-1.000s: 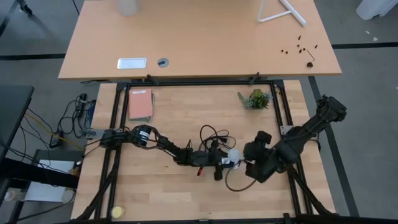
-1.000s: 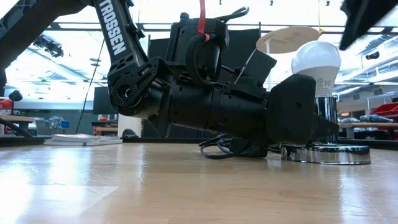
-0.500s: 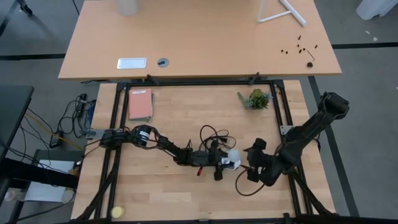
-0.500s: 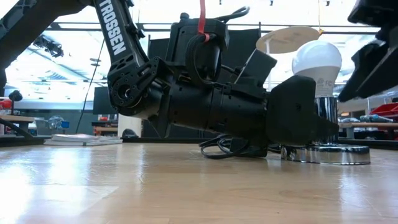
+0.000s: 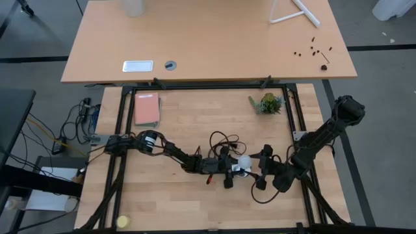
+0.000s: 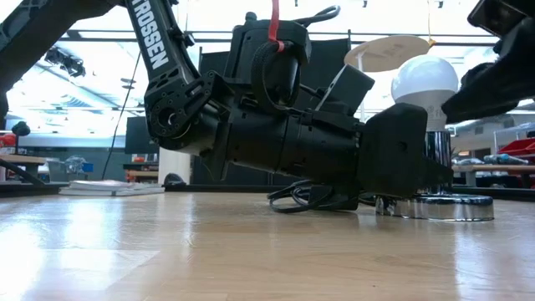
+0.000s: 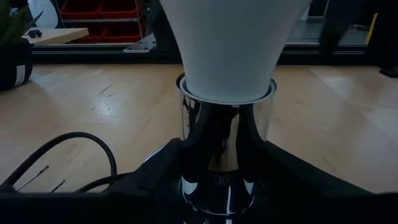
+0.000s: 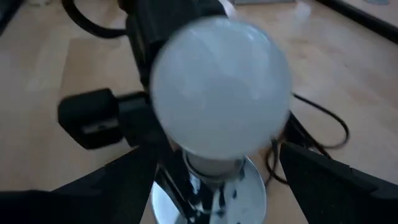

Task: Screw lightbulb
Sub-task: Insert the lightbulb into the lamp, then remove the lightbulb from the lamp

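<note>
The white lightbulb (image 5: 244,161) stands upright with its base in the chrome socket (image 7: 225,134). The socket's round disc (image 6: 435,207) rests flat on the table right of centre. My left gripper (image 5: 231,170) lies low on the table, coming from the left, and is shut on the socket. My right gripper (image 5: 260,169) is open just right of the bulb. In the right wrist view its fingers (image 8: 112,180) stand on either side of the bulb (image 8: 221,93) without touching it. In the low view it shows beside the bulb's globe (image 6: 425,79). My left gripper pinches the socket's chrome stem (image 7: 225,155) between its two fingers, just below the bulb's neck. The fingers come level from the table's left side and lie across the upright stem. The socket stands upright with its disc on the table.
A black cord (image 5: 221,140) lies coiled just beyond the socket. A small potted plant (image 5: 266,103) stands at the far right and a pink book (image 5: 146,108) at the far left. A yellow ball (image 5: 122,221) lies at the near left corner.
My right gripper has come down from above the bulb to the level of its globe. It has turned about its wrist and shifted slightly toward the bulb. The bulb, the socket and my left gripper have stayed where they were.
</note>
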Controlling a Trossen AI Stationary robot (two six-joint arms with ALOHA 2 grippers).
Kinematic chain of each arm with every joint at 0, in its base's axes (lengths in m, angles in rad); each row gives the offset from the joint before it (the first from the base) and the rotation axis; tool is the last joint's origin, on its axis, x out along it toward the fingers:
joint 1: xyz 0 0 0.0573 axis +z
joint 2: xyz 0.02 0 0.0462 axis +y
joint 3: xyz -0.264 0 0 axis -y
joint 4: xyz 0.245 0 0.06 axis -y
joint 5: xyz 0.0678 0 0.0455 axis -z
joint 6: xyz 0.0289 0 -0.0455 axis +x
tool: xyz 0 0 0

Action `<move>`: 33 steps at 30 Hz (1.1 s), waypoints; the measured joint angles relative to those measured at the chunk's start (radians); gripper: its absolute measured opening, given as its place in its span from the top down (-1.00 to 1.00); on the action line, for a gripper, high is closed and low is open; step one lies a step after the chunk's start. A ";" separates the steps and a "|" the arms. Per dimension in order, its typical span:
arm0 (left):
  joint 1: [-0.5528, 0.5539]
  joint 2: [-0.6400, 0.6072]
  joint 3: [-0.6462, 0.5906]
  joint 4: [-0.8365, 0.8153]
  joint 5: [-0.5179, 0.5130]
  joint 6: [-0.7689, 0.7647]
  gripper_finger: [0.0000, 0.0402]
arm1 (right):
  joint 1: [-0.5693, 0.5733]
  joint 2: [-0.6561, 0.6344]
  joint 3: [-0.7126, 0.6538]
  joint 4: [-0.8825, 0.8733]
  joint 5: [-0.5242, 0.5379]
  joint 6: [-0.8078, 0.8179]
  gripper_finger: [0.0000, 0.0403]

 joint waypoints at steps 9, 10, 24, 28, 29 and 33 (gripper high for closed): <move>0.000 0.000 -0.001 0.002 -0.003 0.001 0.01 | -0.009 0.001 0.000 0.099 -0.061 -0.070 -0.72; 0.000 0.001 -0.001 0.004 -0.003 0.000 0.01 | -0.011 0.001 0.000 0.101 -0.074 -0.072 -0.72; -0.003 0.001 -0.003 0.010 0.001 -0.021 0.01 | 0.024 0.001 -0.001 0.108 -0.226 -0.045 -0.72; 0.000 0.001 -0.003 0.010 -0.017 -0.029 0.01 | 0.061 -0.013 0.002 0.109 -0.341 0.003 -0.72; 0.001 0.001 -0.003 0.010 -0.023 -0.029 0.01 | 0.073 -0.021 0.002 0.114 -0.355 0.003 -0.72; 0.002 0.001 -0.003 0.010 -0.029 -0.028 0.01 | 0.110 -0.050 0.003 0.060 -0.258 0.016 -0.72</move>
